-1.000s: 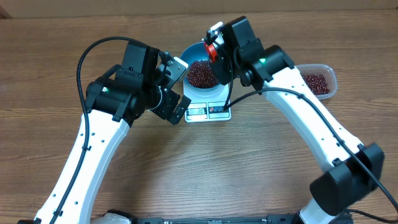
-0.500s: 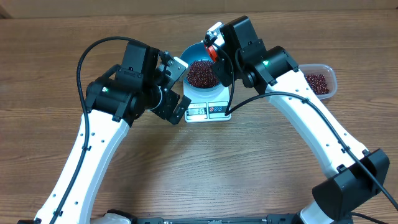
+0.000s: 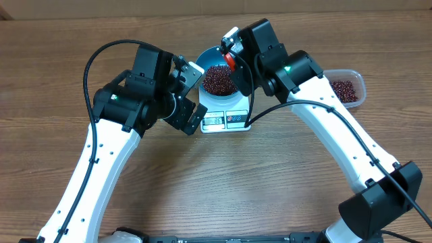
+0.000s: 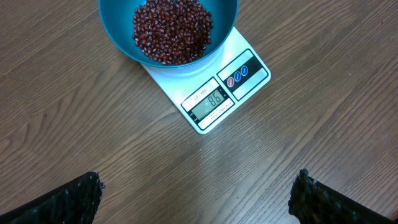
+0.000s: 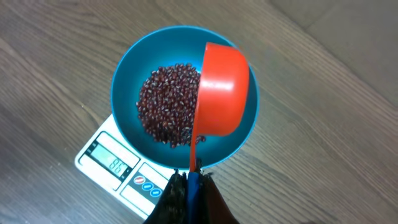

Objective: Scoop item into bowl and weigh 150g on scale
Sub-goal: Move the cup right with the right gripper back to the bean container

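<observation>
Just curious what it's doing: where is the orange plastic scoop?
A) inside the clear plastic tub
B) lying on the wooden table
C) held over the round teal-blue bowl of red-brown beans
C: the right gripper holds the orange plastic scoop by its handle above the teal-blue bowl on the white scale.

Beans (image 4: 172, 31) lie in the bowl (image 4: 115, 25) on the scale (image 4: 214, 93).

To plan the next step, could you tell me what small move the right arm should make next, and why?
Probably carry the scoop to the tub for more beans: it hangs tipped over the bowl in the right gripper, and the scale seems to read 86, well short.
</observation>
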{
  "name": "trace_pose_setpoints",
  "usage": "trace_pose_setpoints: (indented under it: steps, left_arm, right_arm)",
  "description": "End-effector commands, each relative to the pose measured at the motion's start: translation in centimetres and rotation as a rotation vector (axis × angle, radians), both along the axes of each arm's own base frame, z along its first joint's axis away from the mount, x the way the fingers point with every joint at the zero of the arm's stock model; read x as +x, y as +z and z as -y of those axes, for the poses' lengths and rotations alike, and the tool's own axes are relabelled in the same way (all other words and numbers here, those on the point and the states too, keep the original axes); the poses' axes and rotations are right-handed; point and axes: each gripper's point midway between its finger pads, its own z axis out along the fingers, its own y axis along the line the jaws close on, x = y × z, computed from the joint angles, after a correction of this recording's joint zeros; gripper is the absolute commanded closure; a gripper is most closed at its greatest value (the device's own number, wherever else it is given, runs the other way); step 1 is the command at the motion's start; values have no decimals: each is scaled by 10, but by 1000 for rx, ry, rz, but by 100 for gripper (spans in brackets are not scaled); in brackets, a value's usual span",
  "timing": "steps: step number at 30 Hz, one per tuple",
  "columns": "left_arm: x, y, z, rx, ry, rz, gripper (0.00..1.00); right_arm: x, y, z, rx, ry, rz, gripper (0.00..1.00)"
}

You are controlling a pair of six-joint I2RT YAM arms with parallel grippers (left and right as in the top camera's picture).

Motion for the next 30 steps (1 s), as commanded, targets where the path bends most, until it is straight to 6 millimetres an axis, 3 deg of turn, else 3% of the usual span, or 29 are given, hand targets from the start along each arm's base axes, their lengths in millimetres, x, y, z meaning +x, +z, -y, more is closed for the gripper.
trace_pose_setpoints:
  steps: [1,8,10,13,17,22,26,30]
  left_arm:
    - [-1,9,5,-9,-36,27,0]
    - [-1,8,5,-9,-36,26,0]
    - [-1,9,5,-9,-36,27,0]
    - [-1,8,5,-9,-36,26,0]
    - [-1,9,5,-10,-37,27,0]
    - [-1,8,5,-9,-36,26,0]
    - [-1,8,5,-9,-36,26,0]
    - [-1,9,5,-10,-37,27,0]
  right_arm:
    - [3,20,1,19,-43,51,96]
    - [10,38,33,127,-246,41,96]
    - [12,46,52,165,-294,35,96]
    - [15,49,96,193,-440,11,96]
    - [6,29,166,168,-649,-99,96]
    - [-11,5,229,122,-816,-203,96]
    - [-18,-14,261,101,-894,-260,97]
    - [-22,-33,275,51,-925,-307,96]
